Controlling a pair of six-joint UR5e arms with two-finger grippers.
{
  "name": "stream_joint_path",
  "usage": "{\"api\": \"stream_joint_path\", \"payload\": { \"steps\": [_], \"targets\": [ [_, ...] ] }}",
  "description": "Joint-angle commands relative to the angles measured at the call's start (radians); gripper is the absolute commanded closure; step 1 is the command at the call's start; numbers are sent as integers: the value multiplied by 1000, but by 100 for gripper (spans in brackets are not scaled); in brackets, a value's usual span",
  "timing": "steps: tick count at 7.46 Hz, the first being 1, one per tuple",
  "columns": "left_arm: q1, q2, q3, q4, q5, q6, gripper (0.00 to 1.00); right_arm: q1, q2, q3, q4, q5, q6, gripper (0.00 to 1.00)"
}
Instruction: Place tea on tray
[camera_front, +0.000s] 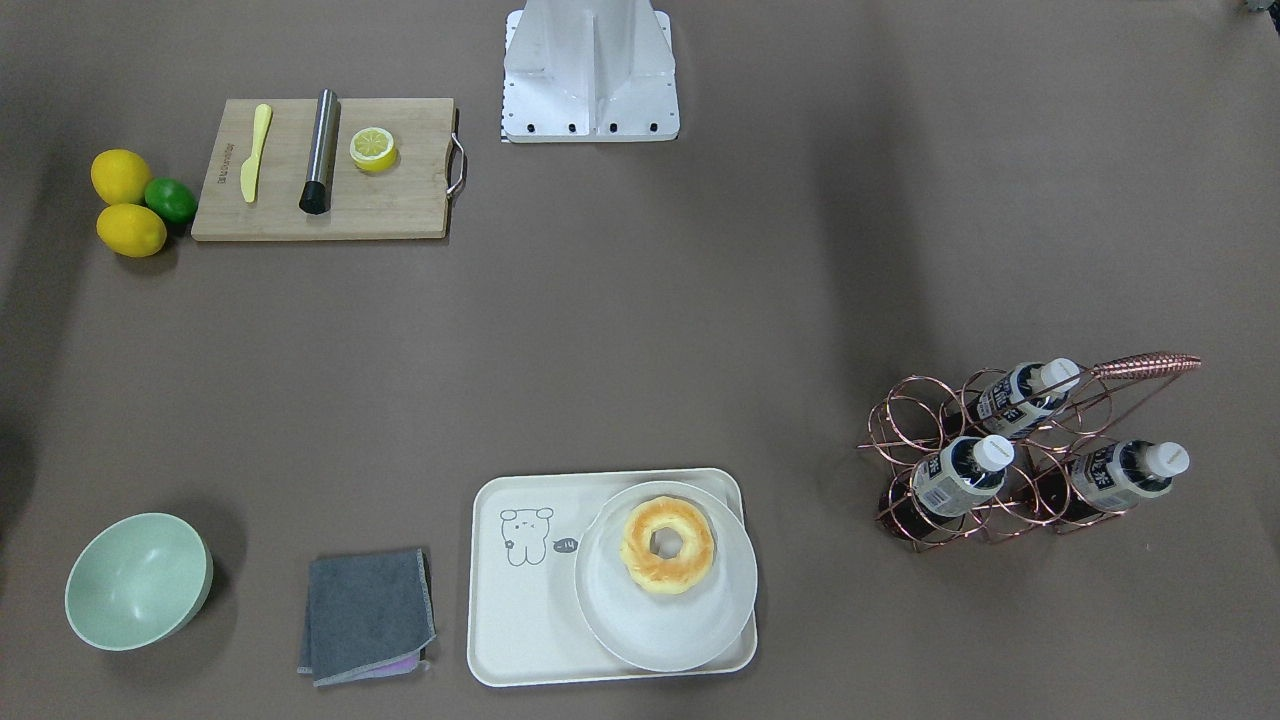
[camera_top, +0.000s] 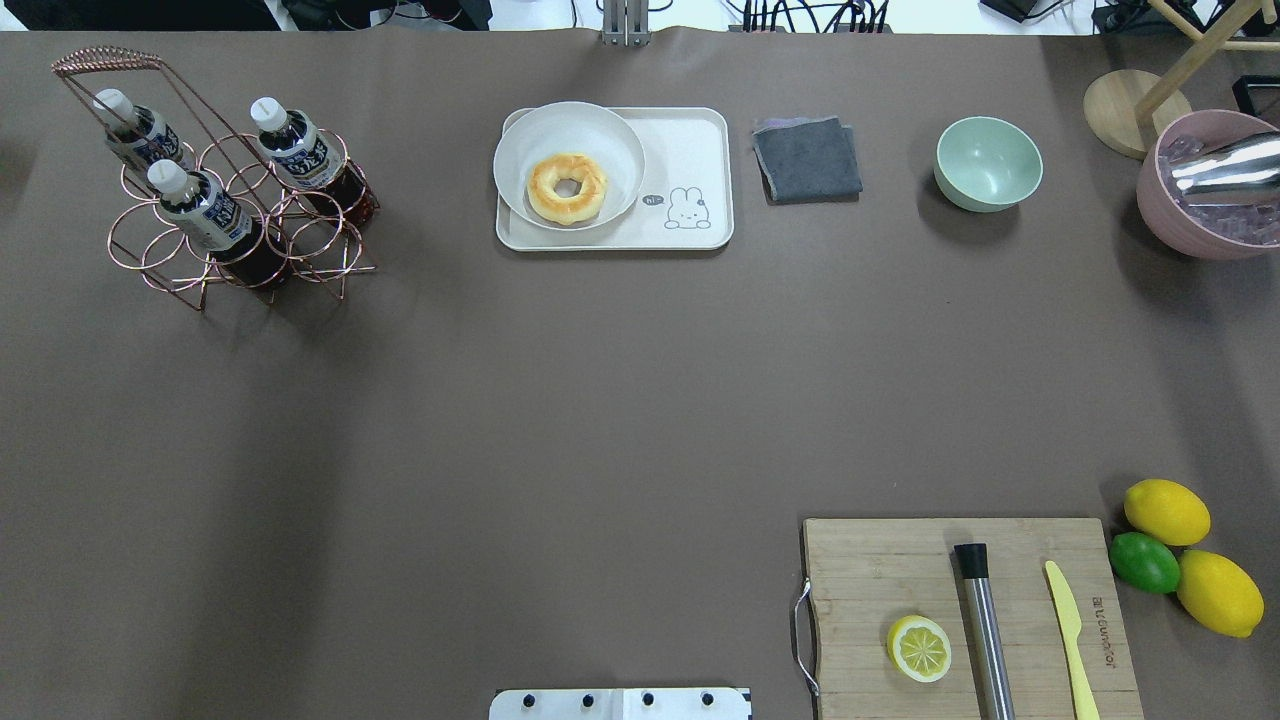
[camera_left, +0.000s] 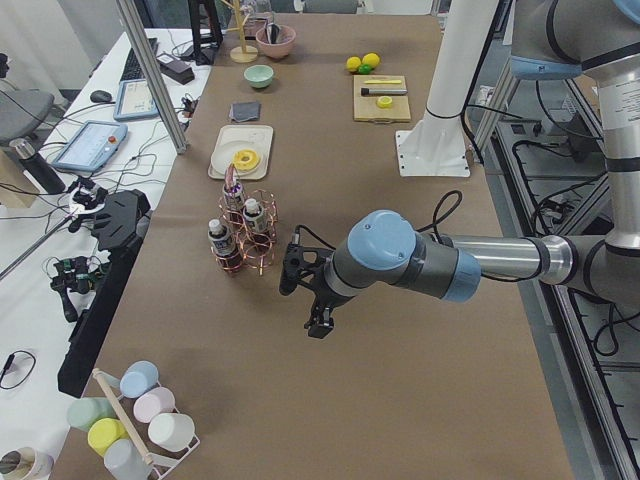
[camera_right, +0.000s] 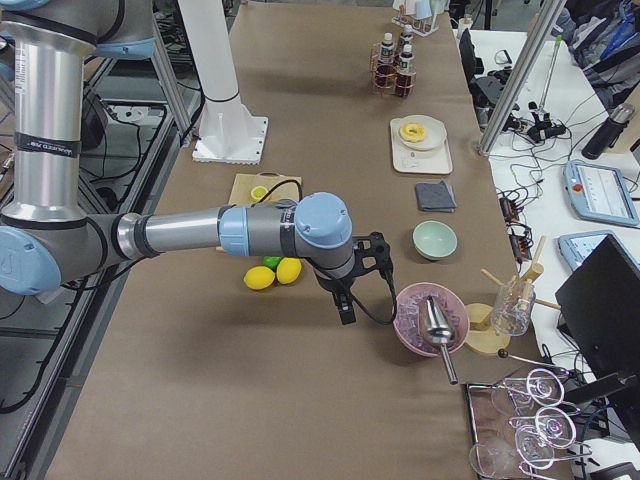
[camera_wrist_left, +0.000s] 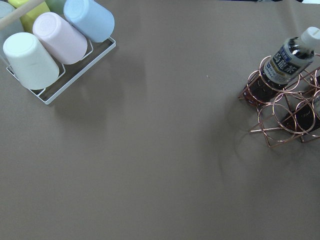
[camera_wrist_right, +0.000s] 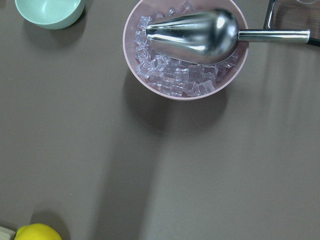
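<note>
Bottles of tea (camera_top: 290, 135), three alike with white caps up and bodies upright, sit in a copper wire rack (camera_top: 235, 262) at the upper left of the overhead view. The tray (camera_top: 690, 140) lies at upper centre of that view, well apart from the rack. A round plate (camera_top: 615, 135) bearing a doughnut (camera_top: 567, 187) covers its left part and overlaps its rim, so only the right part, with the line drawing, is bare. No bottle is on the tray, so the task is judged not yet begun.

The left gripper (camera_left: 318, 325) hangs over bare table at lower middle of the left side view, near the rack but apart from it. Its wrist camera catches two bottles at the upper right edge. The right gripper (camera_right: 345, 312) hangs at mid-frame of the right side view, beside a pink bowl of ice (camera_right: 430, 320), far from the tea. Each gripper shows in a side view only, with its fingers spread.

Step in hand, as judged: a reach by the left arm for the bottle nearest the tray. Done well, the fingers would close on the body below the cap. The bottle would be drawn out straight up so the wire rings neither snag it nor drag the rack. It would then be set upright on the bare right part, clear of the plate.
</note>
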Motion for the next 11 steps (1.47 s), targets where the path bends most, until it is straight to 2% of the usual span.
{"api": "stream_joint_path", "payload": {
  "steps": [1,4,6,7,9,10,11],
  "targets": [
    [0,0,7,14,2,-3,3,-2,0,0,0,1,0,0],
    [3,-13,-4,13,10,-66,3,-2,-1,0,0,3,0,0],
    [193,-67,-73,11,43,-330,3,-6,-1,-3,0,1,0,0],
    [251,-108,-99,11,60,-397,3,-6,-1,-1,0,1,0,0],
    [438,-234,-87,14,153,-558,3,-6,-3,-1,2,1,-2,0],
    [518,-316,-40,22,169,-604,3,-6,-3,-1,2,1,-2,0],
    [546,-413,0,82,168,-618,7,-6,-1,-1,3,1,-2,0]
  ]
}}
